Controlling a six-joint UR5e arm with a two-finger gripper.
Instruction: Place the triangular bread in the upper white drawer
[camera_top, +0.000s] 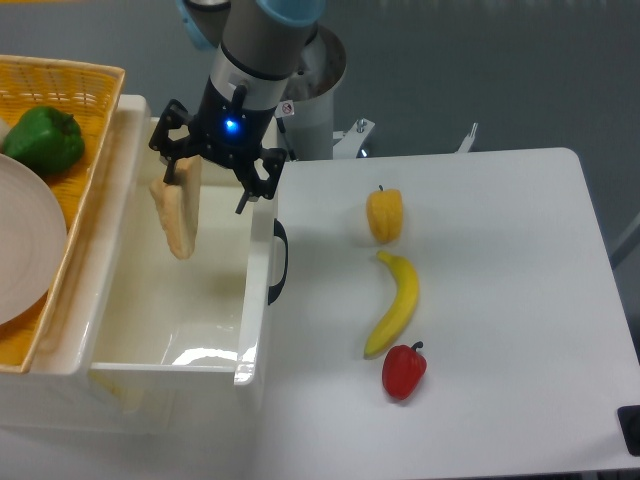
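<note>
Red pepper (404, 370): nearest the camera, on the white surface (500, 300), just beside the banana's lower tip.
Claw (181, 172): over the drawer's far end, open, one finger at the bread's top; a blue light glows on its body.
Bread (178, 212): loose, upright below the open claw, wide end down, in the air inside the drawer's outline, clear of the drawer floor.
Drawer (255, 300): white, open-topped, deep walls, at 6 o'clock from the claw; dark handle on its right wall.
Basket (70, 80): yellow woven, at 9 o'clock from the claw, touching the drawer's left wall.
Green pepper (45, 138): in the basket, at the plate's upper edge.
Plate (25, 250): white, in the basket, partly cut off by the frame edge.
Yellow pepper (385, 214): on the surface, at 3 o'clock from the claw, well apart from it.
Banana (395, 303): on the surface, between the yellow and red peppers.
</note>
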